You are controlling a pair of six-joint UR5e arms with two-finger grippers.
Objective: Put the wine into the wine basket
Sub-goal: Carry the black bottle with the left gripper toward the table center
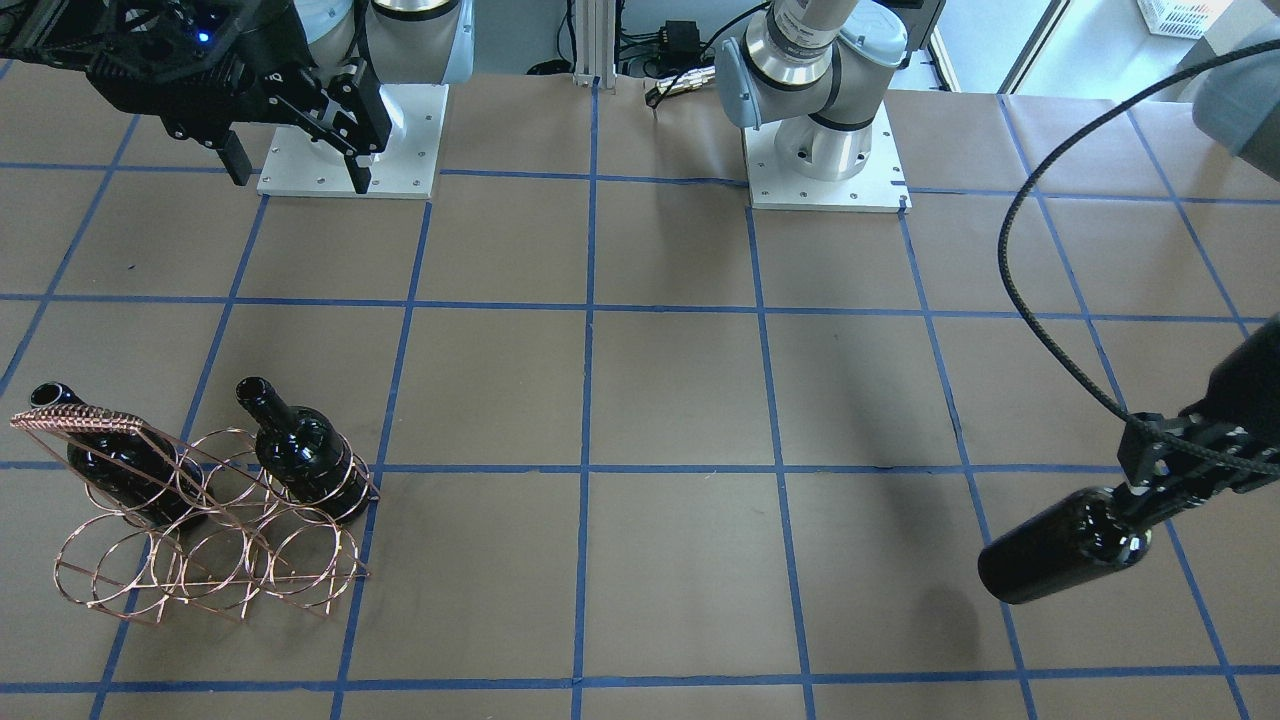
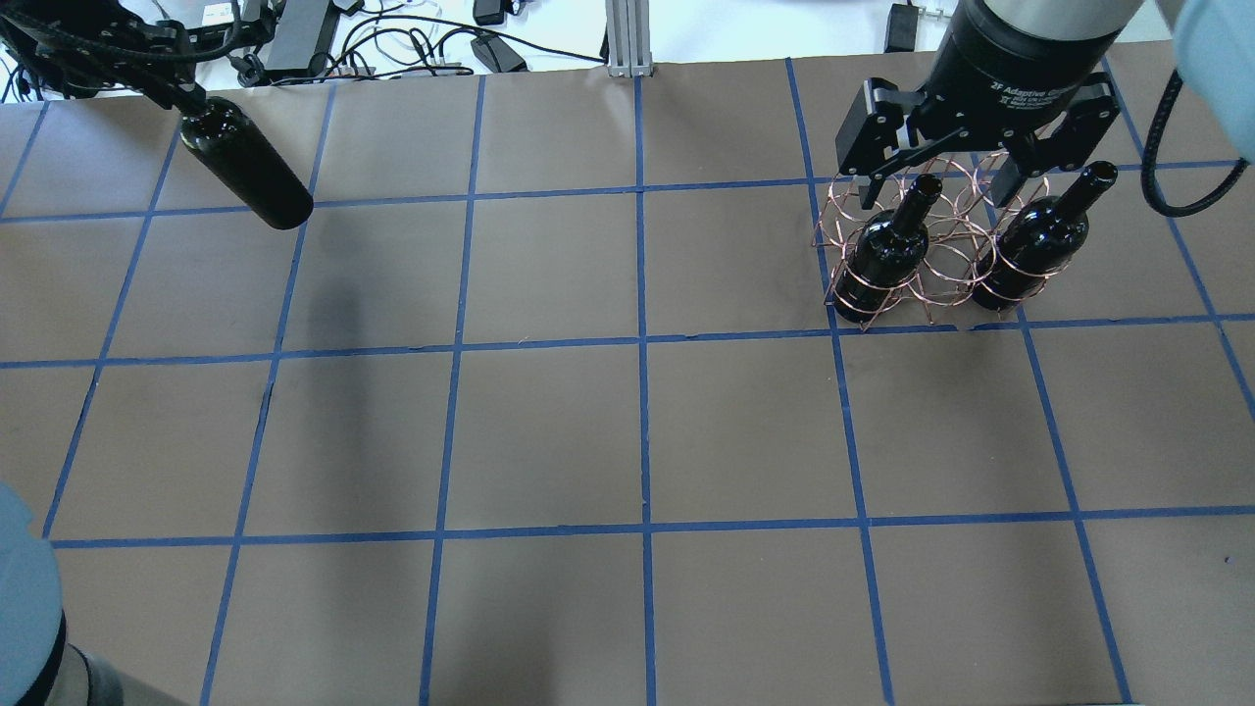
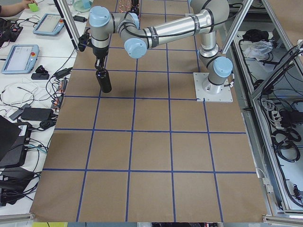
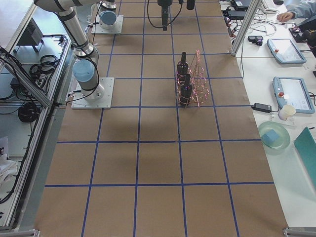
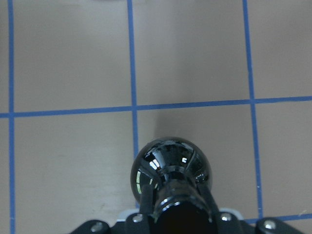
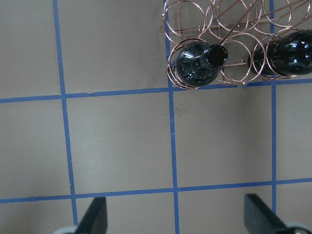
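At the robot's left side of the table (image 1: pixel 660 400), well apart from everything else, the left gripper (image 1: pixel 1150 492) is clamped on the neck of the wine (image 1: pixel 1062 545). The glossy black bottle hangs base-down, clear of the surface. The left wrist view looks straight down over its shoulder onto bare brown paper and blue grid tape.

Across the table on the robot's right stands the wine basket (image 1: pixel 75 419), a copper wire rack. Two other bottles (image 2: pixel 882 257) already sit upright in the two end rings of the row nearer the robot. The middle ring between them looks empty, and so do the three rings of the far row.

The right gripper (image 1: pixel 300 183) hangs high above bare table on the robot's side of the basket with its jaws spread wide, holding nothing.

This appears to be the carrying step: the third bottle is lifted but not yet brought over. The next move likely calls for a long crossing to the basket, with the base lined up over a free ring and lowered straight. The right arm may need to clear away first, since it hangs close beside the rack.
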